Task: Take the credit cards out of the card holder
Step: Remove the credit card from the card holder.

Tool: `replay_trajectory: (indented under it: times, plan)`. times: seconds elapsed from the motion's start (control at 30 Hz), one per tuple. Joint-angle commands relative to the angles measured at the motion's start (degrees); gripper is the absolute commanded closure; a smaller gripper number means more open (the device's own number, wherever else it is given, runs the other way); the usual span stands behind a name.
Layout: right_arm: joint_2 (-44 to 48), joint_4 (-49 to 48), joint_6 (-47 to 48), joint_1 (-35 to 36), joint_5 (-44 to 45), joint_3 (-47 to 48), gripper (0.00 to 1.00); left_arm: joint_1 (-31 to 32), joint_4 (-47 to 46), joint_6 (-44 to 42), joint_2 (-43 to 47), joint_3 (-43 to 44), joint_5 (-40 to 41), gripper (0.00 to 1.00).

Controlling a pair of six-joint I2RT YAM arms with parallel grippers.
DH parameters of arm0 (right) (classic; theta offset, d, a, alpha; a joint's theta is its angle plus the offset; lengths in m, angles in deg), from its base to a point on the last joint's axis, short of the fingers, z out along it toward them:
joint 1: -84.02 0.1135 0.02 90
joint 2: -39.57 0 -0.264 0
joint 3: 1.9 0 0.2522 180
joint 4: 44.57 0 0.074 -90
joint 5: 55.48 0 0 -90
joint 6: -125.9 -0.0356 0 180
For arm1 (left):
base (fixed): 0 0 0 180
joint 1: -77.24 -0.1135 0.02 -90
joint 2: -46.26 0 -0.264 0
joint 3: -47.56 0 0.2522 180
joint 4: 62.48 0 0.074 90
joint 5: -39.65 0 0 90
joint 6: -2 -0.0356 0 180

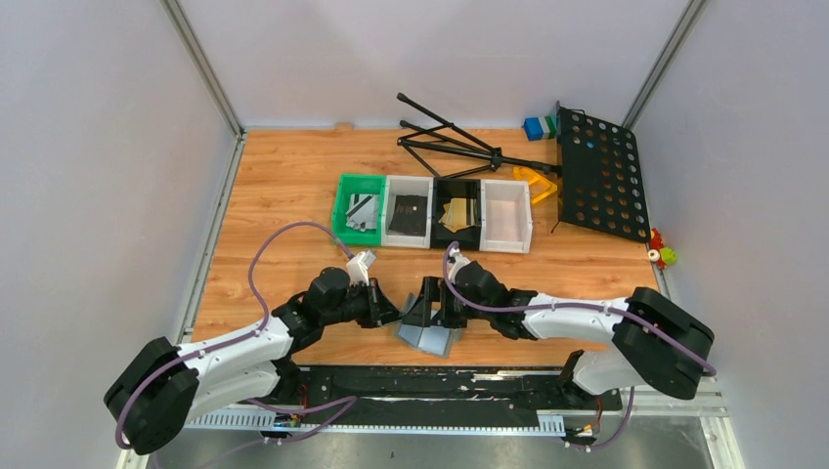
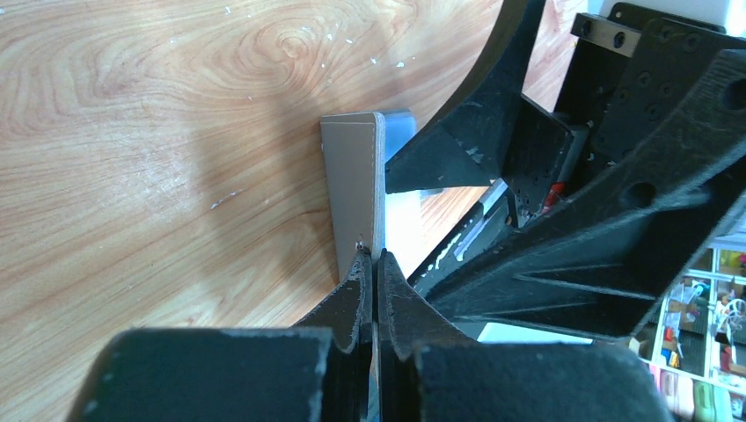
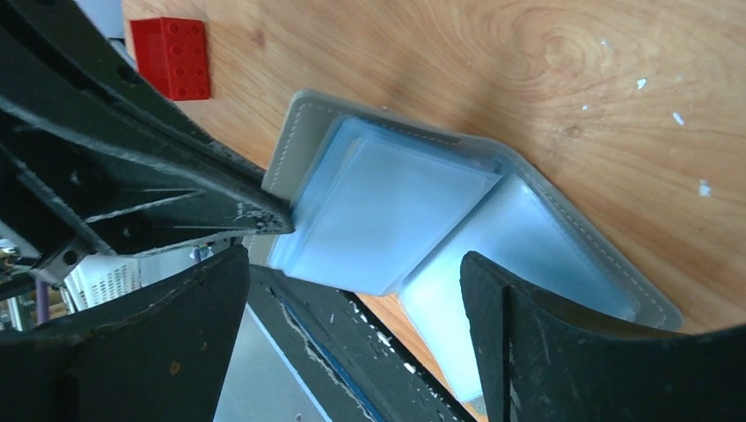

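L pincer pinched card holder flap, lower centre; R pincer spread wide above it on worktop.

Card holder before trays

grey card holder, red block
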Motion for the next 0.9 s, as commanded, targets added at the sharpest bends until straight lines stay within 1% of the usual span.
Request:
replay_trajectory:
  times: [0.0, 0.1, 0.2, 0.37, 0.47, 0.6, 0.73, 0.87]
  plan:
    - [-2.60, 1.85, 0.17, -0.20, 0.83, 2.84, 0.14, 0.24, -1.31, 0.05, 1.31, 0.20, -0.05, 1.00]
    - [-3.16, 3.98, 0.10, -0.23, 1.46, 2.75, 0.21, 0.26, -1.05, -0.04, 1.46, 0.20, 0.09, 1.00]
    - [-1.49, 4.54, 0.13, -0.24, 2.36, 1.22, 0.28, 0.22, -0.65, -0.29, 1.59, 0.27, 0.28, 1.00]
    - [1.71, 5.44, 0.10, -0.54, 3.29, -1.32, 0.47, 0.22, -0.02, -0.57, 1.86, 0.28, 0.55, 1.00]
    - [2.22, 5.93, 0.10, -0.77, 2.97, -2.05, 0.56, 0.22, 0.26, -0.72, 1.92, 0.33, 0.65, 1.00]
    - [2.95, 6.29, 0.23, -0.94, 2.75, -2.84, 0.62, 0.22, 0.52, -0.83, 2.03, 0.47, 0.74, 1.00]
    - [4.71, 7.11, 1.35, -0.94, 3.15, -3.20, 0.63, 0.22, 0.82, -0.92, 2.05, 0.69, 0.91, 1.00]
    - [7.38, 7.00, 2.10, -0.94, 3.40, -3.42, 0.61, 0.22, 1.39, -1.05, 2.21, 1.06, 0.92, 1.00]
